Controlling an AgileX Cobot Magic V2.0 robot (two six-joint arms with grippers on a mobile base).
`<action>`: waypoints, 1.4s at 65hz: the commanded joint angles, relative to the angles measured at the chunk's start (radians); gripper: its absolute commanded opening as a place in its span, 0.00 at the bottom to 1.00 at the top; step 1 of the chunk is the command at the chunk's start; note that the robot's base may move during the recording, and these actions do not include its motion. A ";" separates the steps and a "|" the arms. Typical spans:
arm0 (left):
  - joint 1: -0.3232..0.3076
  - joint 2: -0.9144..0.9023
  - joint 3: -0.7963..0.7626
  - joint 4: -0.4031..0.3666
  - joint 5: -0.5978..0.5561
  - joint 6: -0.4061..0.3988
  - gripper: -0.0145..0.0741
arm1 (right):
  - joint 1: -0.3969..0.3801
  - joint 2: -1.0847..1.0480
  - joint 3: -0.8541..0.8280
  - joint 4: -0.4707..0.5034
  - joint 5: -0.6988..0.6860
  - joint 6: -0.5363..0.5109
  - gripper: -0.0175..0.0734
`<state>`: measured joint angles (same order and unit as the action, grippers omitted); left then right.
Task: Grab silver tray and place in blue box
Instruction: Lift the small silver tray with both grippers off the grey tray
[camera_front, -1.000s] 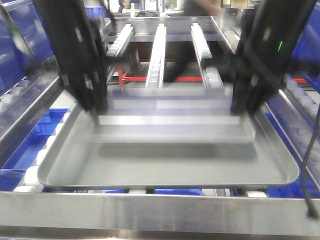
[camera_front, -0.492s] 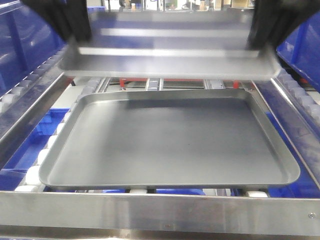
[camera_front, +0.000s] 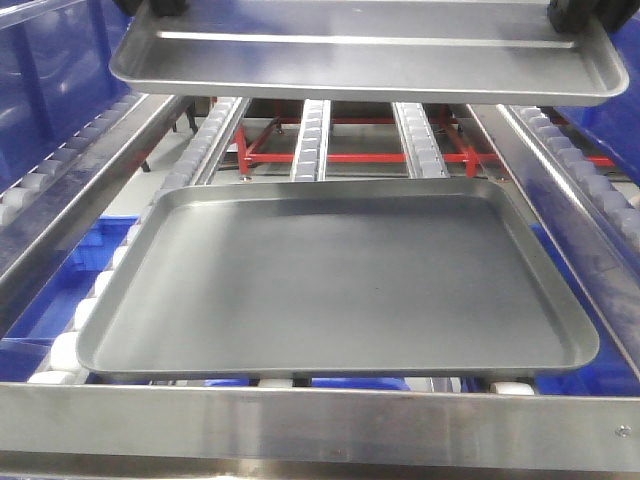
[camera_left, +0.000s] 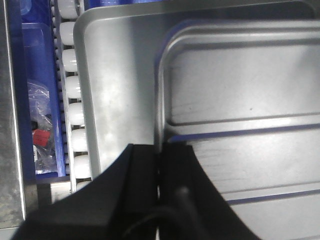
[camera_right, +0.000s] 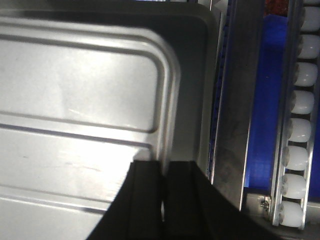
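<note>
Silver tray (camera_front: 360, 60), held in the air above the near part of the roller table (camera_front: 320, 420), its inside and rim facing the front camera. It is carried by its 2 short ends and touches nothing below it. The left gripper (camera_left: 160, 147) is pinched narrowly on the rim of the tray's left end, 1 finger outside the rim and 1 inside; the right gripper (camera_right: 164, 165) clamps the right end in the same way. In the front view only the tips of both grippers show, at the tray's upper corners. The wrist views show the tray's floor with its long parallel ridges and rounded corners.

Below it, a larger grey tray (camera_front: 340, 280) lies flat on the table and reaches from the near edge to about mid-depth, well apart from the held tray. White rollers (camera_left: 75, 90) line the table's left and right edges, and 3 roller rails (camera_front: 312, 135) run toward the far edge. Blue plastic bins (camera_front: 100, 250) show under the rollers near the left edge.
</note>
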<state>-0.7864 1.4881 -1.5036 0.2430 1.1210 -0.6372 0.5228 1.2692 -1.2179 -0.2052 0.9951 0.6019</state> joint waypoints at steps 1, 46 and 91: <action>-0.001 -0.043 -0.034 0.098 0.037 0.002 0.05 | -0.009 -0.036 -0.026 -0.094 -0.002 -0.007 0.25; -0.001 -0.039 -0.034 0.100 0.041 0.002 0.05 | -0.009 -0.036 -0.026 -0.096 0.002 -0.007 0.25; -0.001 -0.039 -0.034 0.100 0.041 0.002 0.05 | -0.010 -0.036 -0.026 -0.096 0.001 -0.007 0.25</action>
<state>-0.7884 1.4881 -1.5058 0.2496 1.1259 -0.6428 0.5228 1.2692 -1.2179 -0.2052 0.9917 0.6024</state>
